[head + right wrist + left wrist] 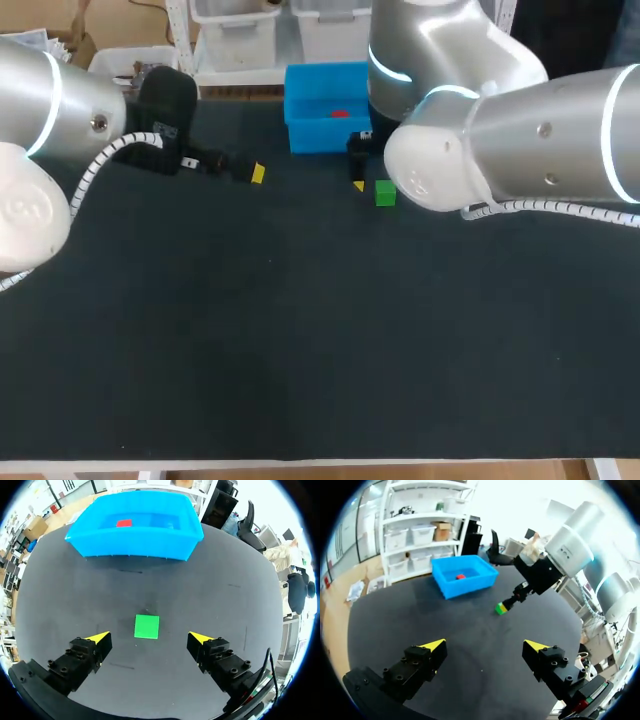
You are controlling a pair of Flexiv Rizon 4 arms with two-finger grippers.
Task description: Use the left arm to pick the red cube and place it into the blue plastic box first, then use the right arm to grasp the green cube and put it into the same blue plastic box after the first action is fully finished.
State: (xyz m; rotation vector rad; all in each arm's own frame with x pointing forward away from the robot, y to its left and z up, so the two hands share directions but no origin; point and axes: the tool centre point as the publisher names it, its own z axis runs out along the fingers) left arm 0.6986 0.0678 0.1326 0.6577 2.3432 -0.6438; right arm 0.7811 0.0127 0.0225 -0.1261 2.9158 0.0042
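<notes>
The red cube (340,113) is being shown lying on the floor of the blue plastic box (312,140), which is being seen at twelve o'clock on the black table (300,330) in the head view. The green cube (385,193) is being shown resting flat on the table, just outside the box and at about five o'clock from it. The right arm (520,130) is being brought in from three o'clock, and its right gripper (149,639) is being held directly over the green cube. In the right wrist view its yellow-tipped fingers (100,638) are being held spread wide, with the cube lying between them and a clear gap being left on either side, so nothing is being pinched or touched. The box, with the red cube inside, is being shown ahead of this gripper. The left arm (50,130) is being brought in from nine o'clock, and the left gripper (485,645) is being held over bare table at about eight o'clock from the box, near it but apart. Its fingers are likewise being held spread far apart, and nothing is being gripped or touched between them. In the left wrist view, the box, the green cube and the right gripper above that cube are all being shown well ahead of it.
</notes>
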